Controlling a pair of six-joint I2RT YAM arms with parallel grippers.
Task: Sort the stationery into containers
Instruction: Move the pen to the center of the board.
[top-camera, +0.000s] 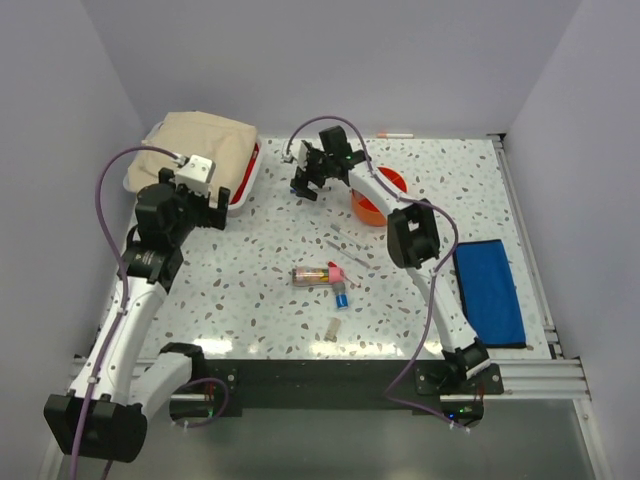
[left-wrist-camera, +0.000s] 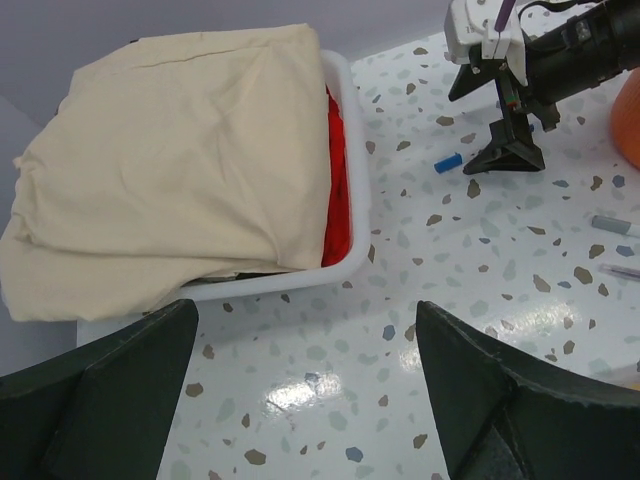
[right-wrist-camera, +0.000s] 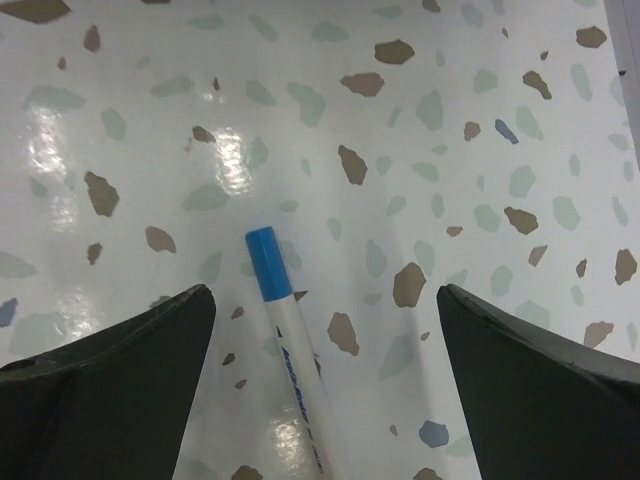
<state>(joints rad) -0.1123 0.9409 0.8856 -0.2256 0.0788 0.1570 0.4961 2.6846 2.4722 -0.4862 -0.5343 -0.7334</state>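
My right gripper (top-camera: 308, 190) is open and hovers low over a white pen with a blue cap (right-wrist-camera: 268, 262), which lies on the table between its fingers, nearer the left one. The same cap shows in the left wrist view (left-wrist-camera: 449, 162). The orange tub (top-camera: 385, 183) stands just right of that gripper, partly behind the arm. A clear tube (top-camera: 310, 275), a pink marker (top-camera: 336, 270), a blue marker (top-camera: 341, 298) and a small cap (top-camera: 331, 326) lie mid-table. Thin pens (top-camera: 345, 248) lie above them. My left gripper (top-camera: 218, 208) is open and empty beside the white bin.
A white bin (left-wrist-camera: 352, 150) holds a beige cloth bundle (top-camera: 200, 148) over something red at the back left. A flat blue mat (top-camera: 490, 290) lies at the right. One pen (top-camera: 395, 134) lies against the back wall. Walls close the table on three sides.
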